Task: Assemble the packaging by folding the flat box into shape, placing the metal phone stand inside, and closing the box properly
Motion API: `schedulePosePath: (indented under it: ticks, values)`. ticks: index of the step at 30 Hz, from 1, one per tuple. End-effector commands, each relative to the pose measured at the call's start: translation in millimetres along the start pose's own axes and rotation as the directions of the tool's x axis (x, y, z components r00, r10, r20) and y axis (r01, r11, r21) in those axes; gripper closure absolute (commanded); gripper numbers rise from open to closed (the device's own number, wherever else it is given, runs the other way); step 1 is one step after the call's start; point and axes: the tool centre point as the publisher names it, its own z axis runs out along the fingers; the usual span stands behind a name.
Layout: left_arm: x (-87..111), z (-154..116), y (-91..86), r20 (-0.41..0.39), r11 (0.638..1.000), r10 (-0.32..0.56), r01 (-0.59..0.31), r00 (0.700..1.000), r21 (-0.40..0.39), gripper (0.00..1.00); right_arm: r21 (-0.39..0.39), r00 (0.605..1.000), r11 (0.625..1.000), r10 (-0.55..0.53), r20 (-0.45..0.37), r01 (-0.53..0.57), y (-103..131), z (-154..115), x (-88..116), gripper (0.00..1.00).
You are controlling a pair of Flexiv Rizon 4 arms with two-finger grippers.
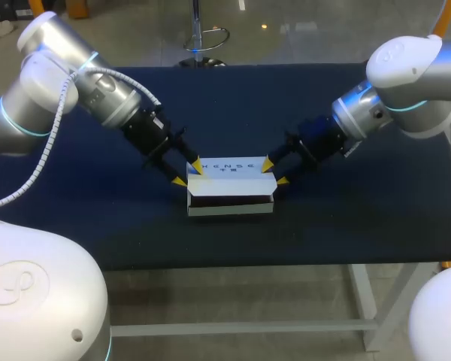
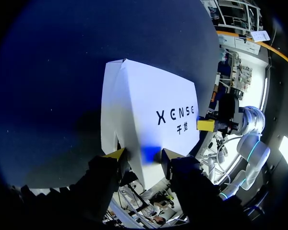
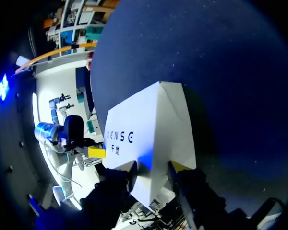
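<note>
The white box [image 1: 230,185] lies folded into shape at the middle of the dark blue table [image 1: 83,218], its printed panel on top and tilted. My left gripper [image 1: 188,173] holds the box's left end, one yellow tip on either side of it. My right gripper [image 1: 274,172] holds the right end the same way. In the left wrist view the box [image 2: 144,110] narrows in between the fingers of my left gripper [image 2: 141,154]. The right wrist view shows the box [image 3: 153,124] likewise running into my right gripper [image 3: 153,166]. The metal phone stand is not in sight.
Bare blue table surface surrounds the box on all sides. In each wrist view the other arm's yellow fingertip [image 2: 206,125] [image 3: 96,152] shows at the far end of the box.
</note>
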Motion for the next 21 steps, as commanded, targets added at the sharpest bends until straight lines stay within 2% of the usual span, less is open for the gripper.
schedulePosePath:
  ticks: [1, 21]
  values:
    - [6.0, 0.2, -2.8, 0.006, 1.0, -0.007, 0.007, 1.0, -0.012, 0.51, 0.012, 1.0, 1.0, 0.003, 0.001, -0.003, 2.6, 2.6, 3.8, 0.54]
    - [8.5, -3.1, -5.1, 0.017, 0.997, -0.062, 0.062, 0.998, -0.042, 0.52, 0.03, 1.0, 0.999, 0.027, 0.002, -0.027, 4.3, 0.5, 10.0, 0.55]
